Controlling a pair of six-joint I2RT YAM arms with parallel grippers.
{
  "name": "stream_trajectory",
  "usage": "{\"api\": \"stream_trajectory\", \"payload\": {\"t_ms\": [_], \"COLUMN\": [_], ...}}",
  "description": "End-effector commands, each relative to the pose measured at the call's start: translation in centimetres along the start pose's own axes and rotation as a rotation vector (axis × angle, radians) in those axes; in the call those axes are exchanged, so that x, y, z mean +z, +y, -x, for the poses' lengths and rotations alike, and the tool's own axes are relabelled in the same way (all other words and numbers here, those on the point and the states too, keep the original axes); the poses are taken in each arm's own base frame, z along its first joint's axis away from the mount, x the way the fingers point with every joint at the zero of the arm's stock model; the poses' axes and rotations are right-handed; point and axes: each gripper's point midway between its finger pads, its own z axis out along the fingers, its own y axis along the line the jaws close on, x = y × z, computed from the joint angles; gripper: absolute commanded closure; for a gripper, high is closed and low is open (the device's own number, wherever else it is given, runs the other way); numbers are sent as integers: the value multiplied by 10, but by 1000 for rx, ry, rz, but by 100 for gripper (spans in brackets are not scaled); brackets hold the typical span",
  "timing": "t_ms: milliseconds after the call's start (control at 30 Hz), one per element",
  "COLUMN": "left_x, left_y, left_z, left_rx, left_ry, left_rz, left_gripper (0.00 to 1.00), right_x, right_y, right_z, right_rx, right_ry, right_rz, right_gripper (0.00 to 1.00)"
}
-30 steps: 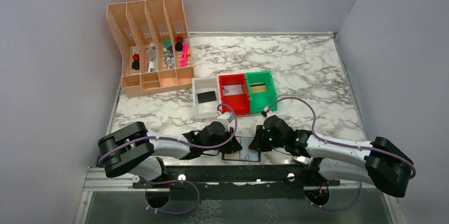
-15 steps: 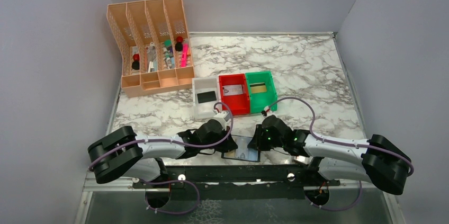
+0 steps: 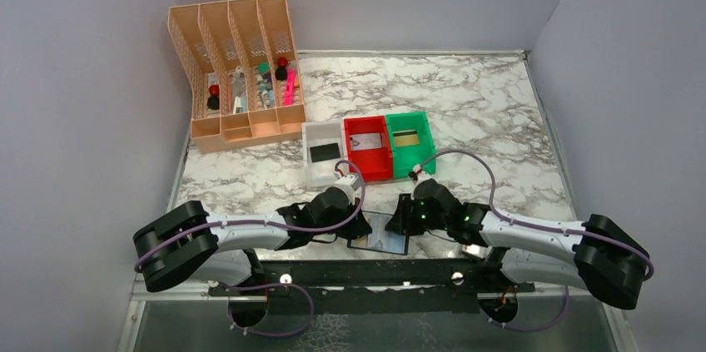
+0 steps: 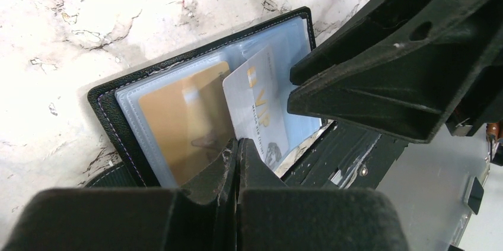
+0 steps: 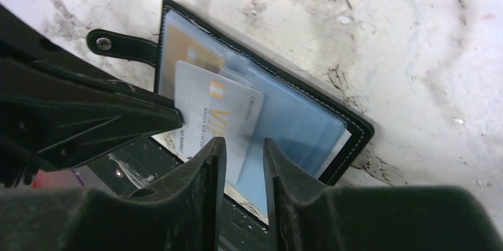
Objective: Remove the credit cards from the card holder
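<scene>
The card holder (image 3: 379, 236) lies open on the marble table (image 3: 466, 111), right at the near edge between the two arms, its black tab pointing left. From where I stand, a pale grey card (image 5: 213, 114) marked VIP sticks halfway out of a clear pocket, tilted towards the near side, and a gold card (image 4: 178, 114) sits fully inside the pocket to its left. The left gripper (image 4: 237, 144) is closed tight with nothing between its fingers, its tip over the holder just beside the grey card. The right gripper (image 5: 244, 144) has its fingers a small way apart over that card's near end, and I see nothing clamped between them. I'd say the grey card is mid-extraction. Next, the right fingers need a firm pinch on its free end and a straight pull while the holder is pinned. Further off, the white bin (image 3: 325, 173), red bin (image 3: 370, 171) and green bin (image 3: 414, 165) each hold a card.
</scene>
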Motion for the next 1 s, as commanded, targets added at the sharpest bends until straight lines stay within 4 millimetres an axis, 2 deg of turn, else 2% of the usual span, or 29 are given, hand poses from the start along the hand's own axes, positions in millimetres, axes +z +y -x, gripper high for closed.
{"api": "stream_trajectory", "payload": {"t_ms": [0, 100, 200, 367, 567, 733, 967], "left_x": [1, 2, 2, 3, 4, 4, 1], "left_y": [-2, -5, -7, -9, -18, -29, -31], "left_z": [5, 6, 6, 2, 4, 4, 5], "left_rx": [11, 5, 1, -14, -37, -41, -49], "left_ry": [-19, -23, -23, -9, -27, -23, -37], "left_rz": [-12, -23, -33, -55, -108, -173, -188], "left_gripper": [100, 100, 100, 94, 86, 84, 83], "right_x": [-3, 6, 15, 19, 21, 22, 21], "right_y": [20, 4, -1, 8, 2, -2, -5], "right_z": [6, -1, -12, -17, -19, -23, -24], "right_rx": [-51, -13, 5, 23, 51, 62, 68], "right_ry": [-4, 26, 63, 65, 66, 73, 72], "right_rz": [88, 10, 11, 90, 64, 54, 41], "right_gripper": [64, 64, 64, 67, 70, 71, 71]}}
